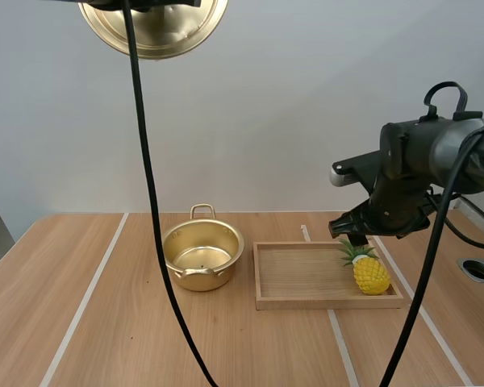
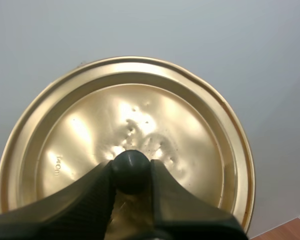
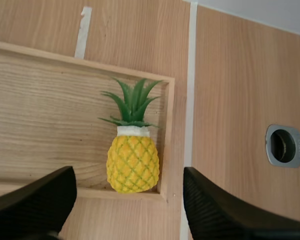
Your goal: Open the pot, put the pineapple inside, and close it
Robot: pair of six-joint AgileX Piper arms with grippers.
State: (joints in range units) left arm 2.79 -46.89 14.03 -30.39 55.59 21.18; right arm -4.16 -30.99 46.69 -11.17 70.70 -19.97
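The gold pot (image 1: 202,255) stands open on the table, left of the wooden tray (image 1: 306,276). Its gold lid (image 1: 154,27) hangs high above the table. My left gripper (image 2: 131,172) is shut on the lid's black knob (image 2: 130,169), and the lid (image 2: 125,135) faces the camera. A yellow pineapple (image 1: 369,270) with green leaves lies in the tray's right end. My right gripper (image 1: 356,239) hovers just above its leaves. In the right wrist view its fingers (image 3: 32,207) stand wide apart, open, above the pineapple (image 3: 132,160), which lies against the tray's corner (image 3: 166,192).
A round metal grommet (image 1: 477,269) is set in the table at the far right, and it also shows beside the tray in the right wrist view (image 3: 286,146). Pale strips run along the tabletop (image 1: 89,294).
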